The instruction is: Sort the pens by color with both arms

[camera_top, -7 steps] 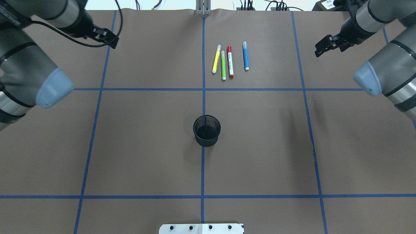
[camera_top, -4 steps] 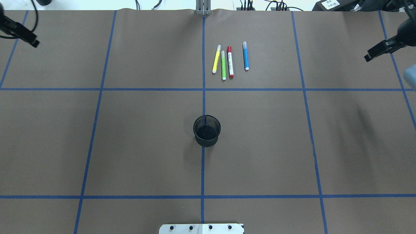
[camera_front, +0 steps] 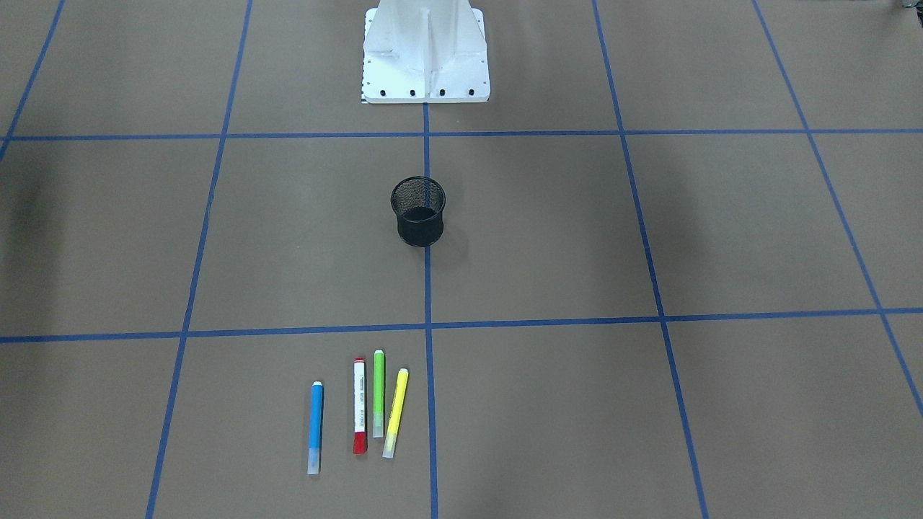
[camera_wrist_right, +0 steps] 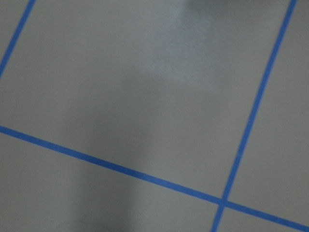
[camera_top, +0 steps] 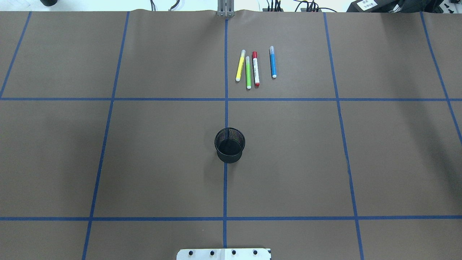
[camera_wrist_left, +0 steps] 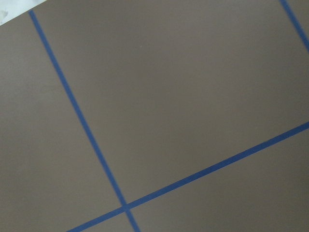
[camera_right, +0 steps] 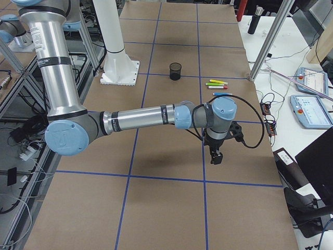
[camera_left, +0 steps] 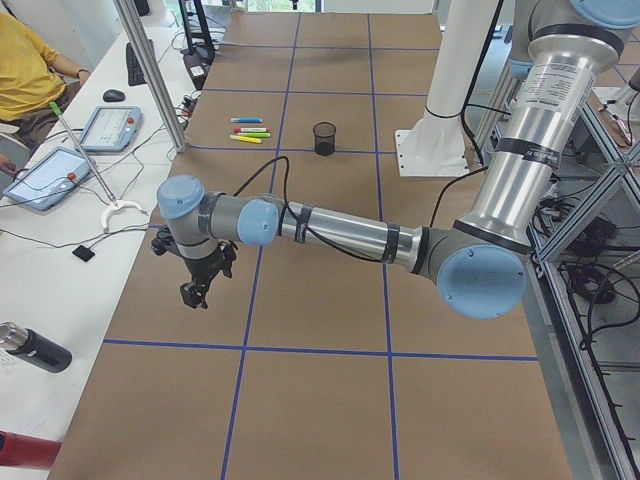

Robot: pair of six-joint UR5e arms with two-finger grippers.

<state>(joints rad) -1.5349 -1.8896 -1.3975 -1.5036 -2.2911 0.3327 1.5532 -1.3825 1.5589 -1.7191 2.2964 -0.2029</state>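
Note:
Four pens lie side by side in the far half of the table: a yellow highlighter (camera_top: 240, 65), a lime green highlighter (camera_top: 248, 72), a white pen with a red cap (camera_top: 256, 68) and a blue pen with a clear cap (camera_top: 273, 62). They also show in the front view: yellow (camera_front: 395, 412), green (camera_front: 378, 393), red-capped (camera_front: 359, 405), blue (camera_front: 315, 427). Both arms are out of the overhead view. My left gripper (camera_left: 194, 291) and right gripper (camera_right: 215, 155) show only in the side views, far out over the table's ends; I cannot tell if they are open.
A black mesh cup (camera_top: 229, 145) stands upright at the table's middle, on the centre tape line. The white pedestal base (camera_front: 425, 54) is at the robot's side. Blue tape lines grid the brown table. Tablets and cables lie beside the far edge (camera_left: 60, 175).
Both arms have swung outward, away from the pens, and have left the overhead view. The pens and the cup have not moved.

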